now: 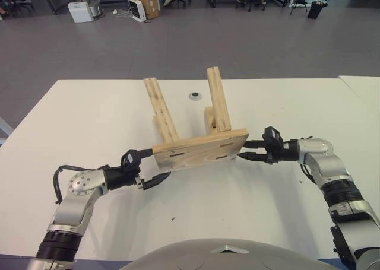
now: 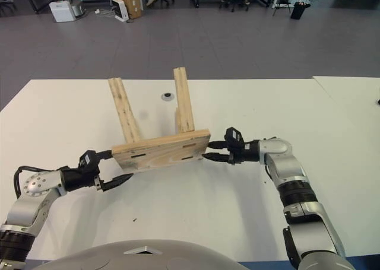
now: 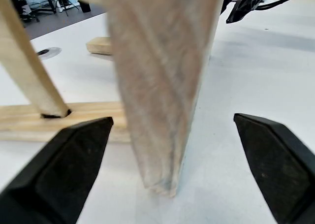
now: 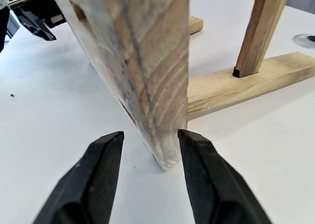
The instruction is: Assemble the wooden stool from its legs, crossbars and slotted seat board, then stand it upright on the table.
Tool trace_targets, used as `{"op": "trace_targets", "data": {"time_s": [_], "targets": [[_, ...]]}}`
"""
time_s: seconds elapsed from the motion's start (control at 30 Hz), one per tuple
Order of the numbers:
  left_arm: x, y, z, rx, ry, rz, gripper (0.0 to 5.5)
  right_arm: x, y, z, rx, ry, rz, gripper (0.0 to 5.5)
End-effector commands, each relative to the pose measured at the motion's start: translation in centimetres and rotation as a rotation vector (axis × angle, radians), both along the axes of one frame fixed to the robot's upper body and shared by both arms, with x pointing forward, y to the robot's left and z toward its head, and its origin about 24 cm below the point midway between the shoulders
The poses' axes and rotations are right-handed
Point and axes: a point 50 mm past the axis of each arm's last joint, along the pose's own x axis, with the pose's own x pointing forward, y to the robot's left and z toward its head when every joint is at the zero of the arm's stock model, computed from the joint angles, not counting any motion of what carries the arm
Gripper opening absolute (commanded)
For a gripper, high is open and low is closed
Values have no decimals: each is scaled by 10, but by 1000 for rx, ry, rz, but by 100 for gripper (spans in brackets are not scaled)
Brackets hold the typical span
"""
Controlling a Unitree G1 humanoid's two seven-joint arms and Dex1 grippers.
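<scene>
Left eye view: our open left fingers and right fingers straddle the seat board; clamping, then uprighting, seems next.

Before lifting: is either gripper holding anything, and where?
Nothing gripped: left gripper and right gripper straddle opposite ends of the pale slotted wooden seat board, open.

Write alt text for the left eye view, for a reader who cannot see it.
A part-built wooden stool lies on its side on a white table, its seat board on edge toward the robot and four legs reaching away. The left tool and the right tool each straddle one end of the board, fingers open.
</scene>
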Motion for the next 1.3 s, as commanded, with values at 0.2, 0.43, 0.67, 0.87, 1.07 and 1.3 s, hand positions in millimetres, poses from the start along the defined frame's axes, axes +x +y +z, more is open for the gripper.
{"op": "trace_targets", "data": {"time_s": [0.2, 0.43, 0.67, 0.87, 1.07, 1.3], "targets": [[1, 8, -16, 104, 16, -102, 308, 18, 20, -1, 2, -95, 31, 209], [7, 11, -19, 133, -17, -140, 184, 26, 23, 3, 16, -127, 35, 300], [9, 15, -22, 156, -21, -174, 130, 25, 31, -4, 18, -128, 108, 238], [6, 16, -25, 142, -12, -195, 130, 19, 44, -11, 59, -131, 158, 175], [9, 18, -22, 88, 4, -193, 130, 16, 42, -11, 56, -71, 180, 199], [8, 13, -23, 102, 19, -265, 130, 15, 37, -9, 11, -72, 212, 311]]}}
